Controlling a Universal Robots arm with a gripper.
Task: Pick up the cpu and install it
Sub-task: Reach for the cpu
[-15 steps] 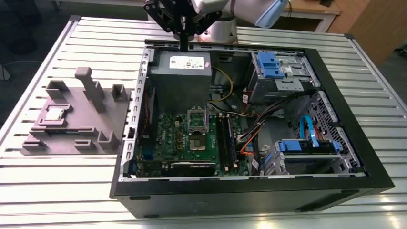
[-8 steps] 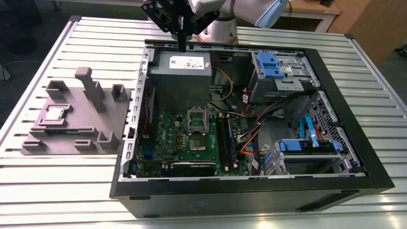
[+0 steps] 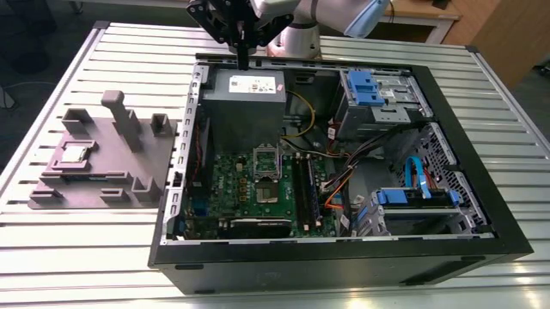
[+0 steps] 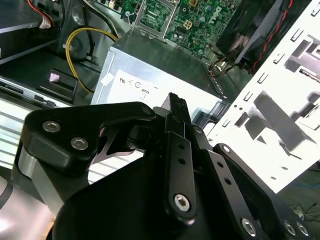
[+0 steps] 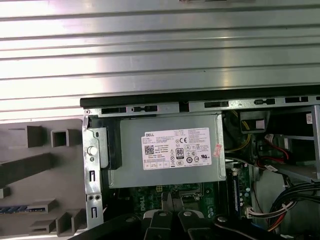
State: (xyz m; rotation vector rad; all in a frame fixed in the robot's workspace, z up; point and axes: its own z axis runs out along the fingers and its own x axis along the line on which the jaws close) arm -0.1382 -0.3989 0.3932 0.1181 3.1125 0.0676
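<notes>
Shows the gripper (image 3: pixel 243 59) hanging over the far rim of the open computer case (image 3: pixel 344 261), above the grey power supply (image 3: pixel 245 106) and apparently clear of both. Shows its fingers (image 4: pixel 176 107) drawn together in the second wrist view, with nothing held between them. Places the cpu (image 3: pixel 76 153), a small silver-topped square, flat on the grey fixture (image 3: pixel 129 177) on the slatted table (image 3: pixel 86 248), outside the case toward the exterior view's left and well apart from the gripper. Locates the socket (image 3: pixel 268 193) on the green motherboard (image 3: pixel 228 187), between the power supply and the near wall of the case, dark at its centre and apparently without a chip seated. Suggests, as a judgement from this layout, a task at its very outset: cpu untouched, pickup and installation both outstanding
</notes>
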